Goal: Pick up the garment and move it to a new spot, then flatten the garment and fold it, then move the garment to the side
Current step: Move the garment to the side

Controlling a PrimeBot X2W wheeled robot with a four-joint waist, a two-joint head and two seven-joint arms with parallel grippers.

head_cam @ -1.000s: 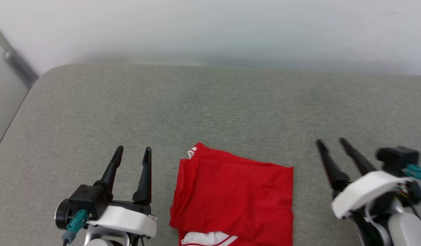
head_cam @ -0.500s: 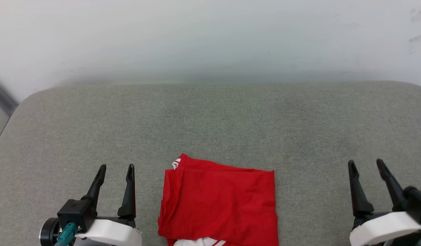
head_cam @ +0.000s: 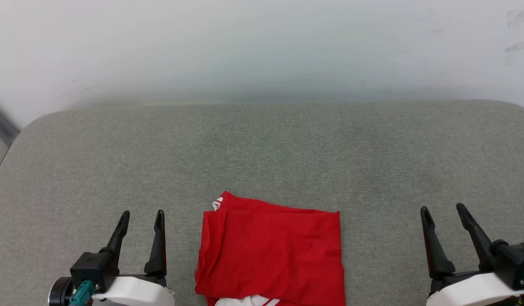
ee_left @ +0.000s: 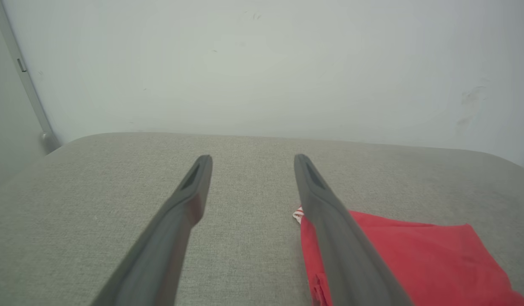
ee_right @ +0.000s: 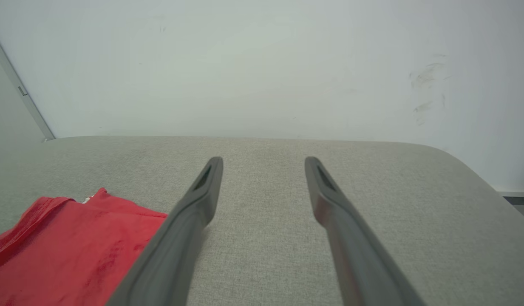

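OK, status: red jersey T-shirt (head_cam: 270,255) is folded into a rough rectangle, plain red side up, lying flat on the grey woven-fabric padded surface (head_cam: 262,144). It sits at the near edge of the head view, between the two arms and closer to the left one. A white sleeve piece (head_cam: 245,301) with red-white stripes pokes out at its near edge. A small bit of striped trim (head_cam: 218,203) shows at the far left corner. Layered edges and shallow creases run down its left side.

On the left gripper (head_cam: 142,212), the two dark fingers are spread wide, holding nothing, just left of the shirt and apart from it in the head view. In the left wrist view one finger overlaps the shirt's edge, so contact can't be judged there.

On the right gripper (head_cam: 442,207), the fingers are also wide apart, holding nothing, well to the right of the shirt with bare grey fabric between.

A pale wall (head_cam: 262,42) with faint scuff marks stands behind the pad's far edge.
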